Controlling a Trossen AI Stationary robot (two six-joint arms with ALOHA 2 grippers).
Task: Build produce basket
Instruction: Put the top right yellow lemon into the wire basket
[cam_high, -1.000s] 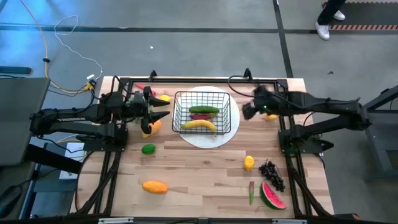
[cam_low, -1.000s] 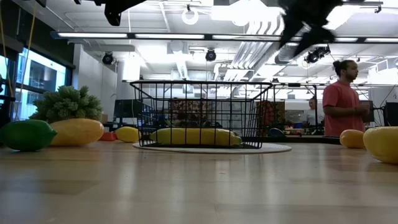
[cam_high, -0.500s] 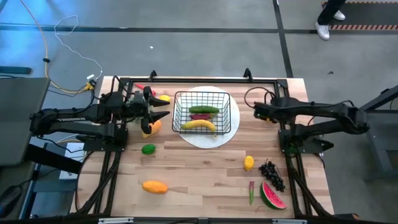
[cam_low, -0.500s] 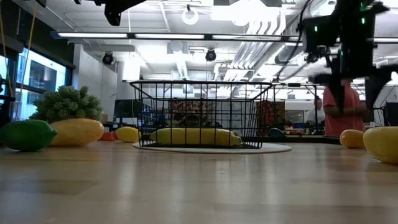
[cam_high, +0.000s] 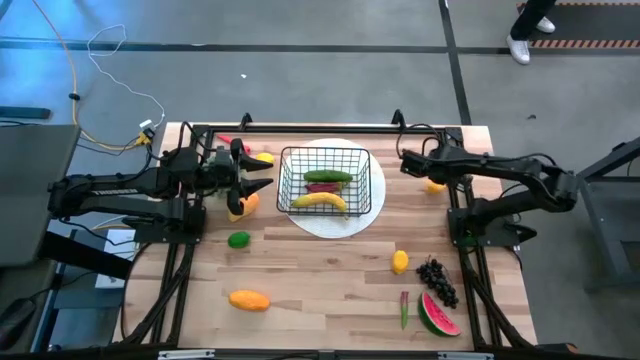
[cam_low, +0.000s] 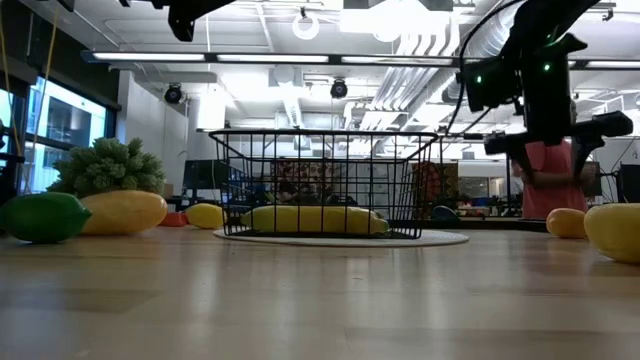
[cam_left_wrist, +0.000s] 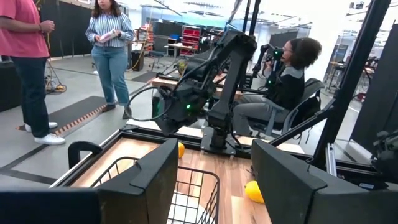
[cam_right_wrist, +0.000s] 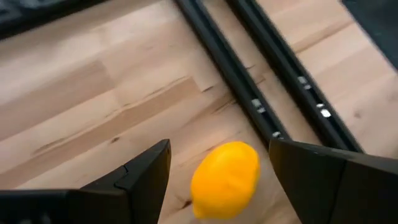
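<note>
The black wire basket stands on a round white plate at the table's far middle, with a yellow banana and a green cucumber lying in it. My right gripper slants down, open, above a lemon that lies on the table right of the basket. The lemon shows between the two fingers and apart from them. My left gripper hovers level and open, left of the basket, with nothing between its fingers.
Loose produce lies about the table: a lime, an orange mango, a second lemon, dark grapes, a watermelon slice, and pieces under my left arm. Black frame rails run beside the lemon. People stand beyond the table.
My right gripper has come down from high above the table toward the lemon right of the basket. It has tipped from about level to slanting down and has rolled about its own line, and it has stayed open. Nothing else has moved.
</note>
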